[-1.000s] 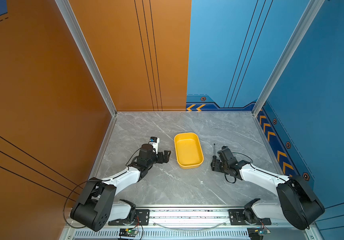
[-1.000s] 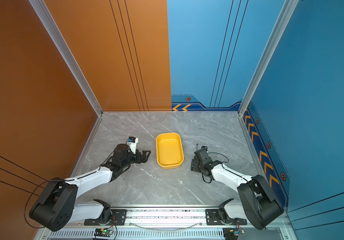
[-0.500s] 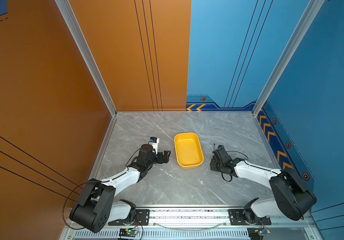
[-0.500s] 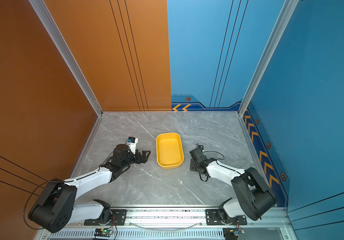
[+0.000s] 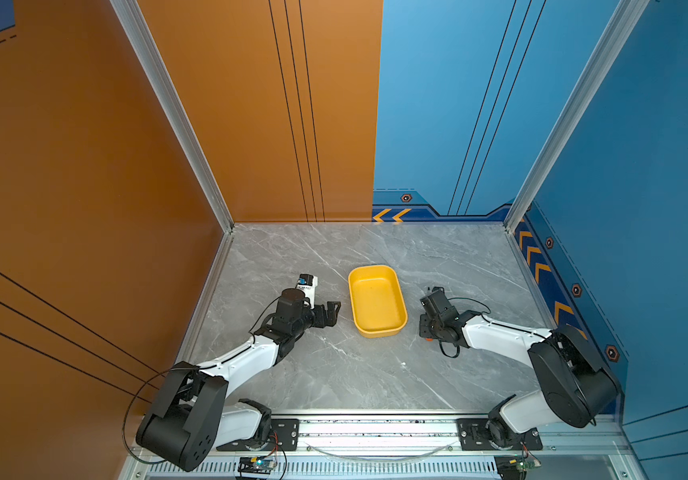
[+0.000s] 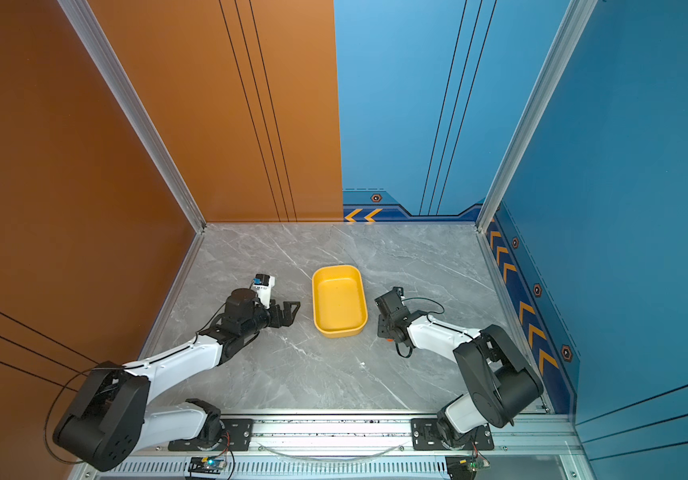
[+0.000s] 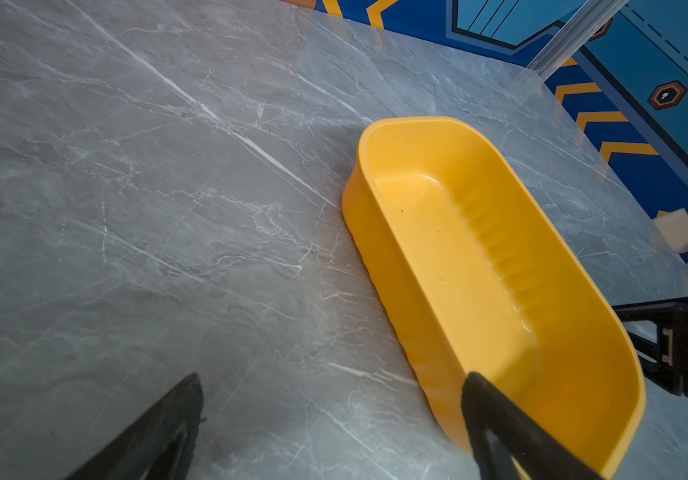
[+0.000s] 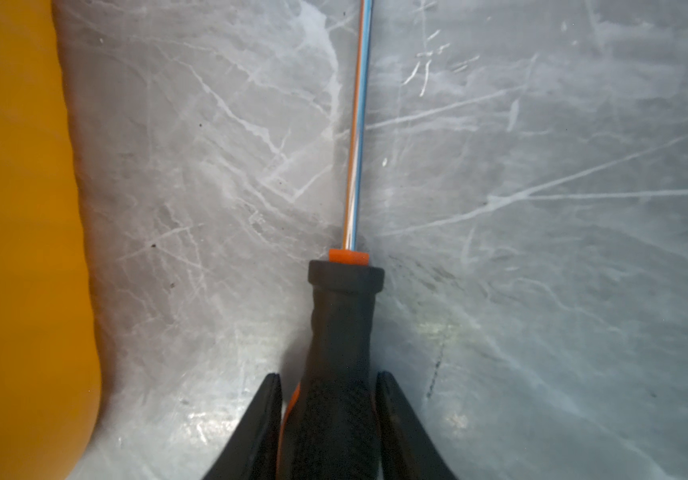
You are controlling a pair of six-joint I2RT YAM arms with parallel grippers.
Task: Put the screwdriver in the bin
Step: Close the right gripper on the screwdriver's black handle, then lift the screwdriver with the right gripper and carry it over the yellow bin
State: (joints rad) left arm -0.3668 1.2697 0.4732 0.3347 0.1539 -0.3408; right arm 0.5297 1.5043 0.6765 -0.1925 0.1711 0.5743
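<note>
Right wrist view: the slim screwdriver with a black handle and thin metal shaft [image 8: 344, 332] is seen lying flat on the grey marble tabletop [image 8: 542, 208], its long axis running straight out from the right gripper [image 8: 329, 399], shaft leading away and the handle lodged between the two black fingers [image 8: 392, 407], which are pinched against its sides. The shallow yellow plastic bin [image 8: 14, 228] is seen just beside it, roughly parallel, not touching. In both top views the tool is mostly hidden under the gripper, so its tip can hardly be made out. The left gripper [image 5: 331, 312] is held spread near the bin's opposite side.
</note>
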